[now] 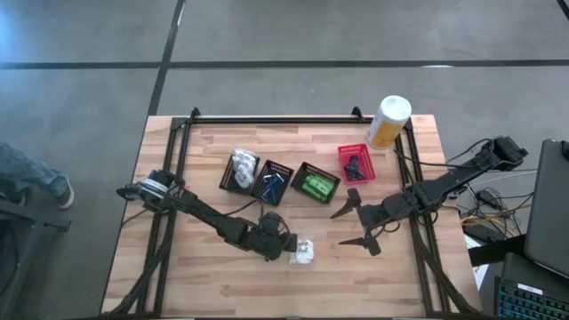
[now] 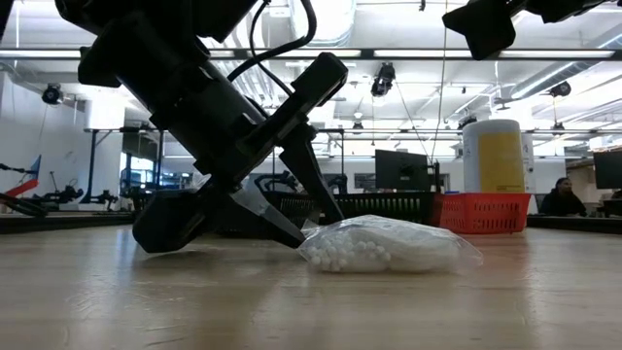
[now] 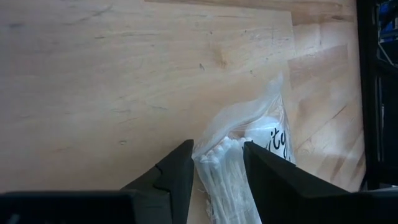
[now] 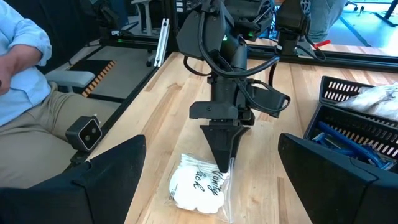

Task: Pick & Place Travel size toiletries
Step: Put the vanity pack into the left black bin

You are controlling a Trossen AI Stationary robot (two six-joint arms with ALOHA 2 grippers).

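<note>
Nearest the front edge of the table [image 1: 178,284], a clear-wrapped white packet [image 1: 304,252] lies flat on the wood. The left gripper [image 1: 286,247] is tilted down onto it, its 2 fingers [image 3: 177,177] parted around one end of the packet's plastic; the left wrist view shows the wrap lying between them, with printed lettering only partly readable and the packet's lower part cut off by the frame. In the low view the packet's small white contents show through the wrap, and the fingertips are hidden where they meet it.

Just to the right, the right gripper [image 1: 357,224] hovers above bare wood with its fingers spread wide apart, holding nothing.

Farther back stand 4 mesh baskets: 1 with white wrapped lumps [image 1: 243,166], 1 with blue razors [image 1: 272,183], 1 with green packets [image 1: 315,187], and a red basket [image 1: 356,164] whose dark contents are hard to make out. Behind them stands a white-and-yellow canister [image 1: 388,121].
</note>
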